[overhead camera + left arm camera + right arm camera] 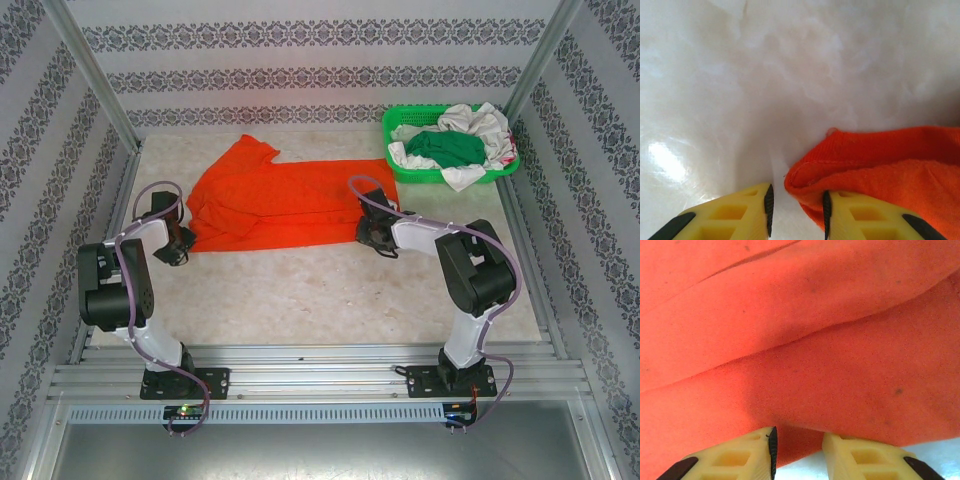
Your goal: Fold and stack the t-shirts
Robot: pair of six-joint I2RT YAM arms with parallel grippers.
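The orange t-shirt (pixel 280 200) lay spread on the bench (pixel 330 290) toward 11 o'clock. The left gripper (pixel 796 202) stood apart at its corner, the right gripper (pixel 799 440) apart over its hem.

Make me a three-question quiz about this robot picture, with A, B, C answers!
1. Where is the green basket? A. far right corner of the table B. near left corner C. between the arms' bases
2. What colour is the t-shirt spread on the table? A. blue B. orange-red C. yellow
3. The left gripper is: A. open B. shut on the basket C. shut on a spoon

Answers: 1 A, it sits far right in the top view; 2 B, the cloth is bright orange-red; 3 A, its jaws stand apart.
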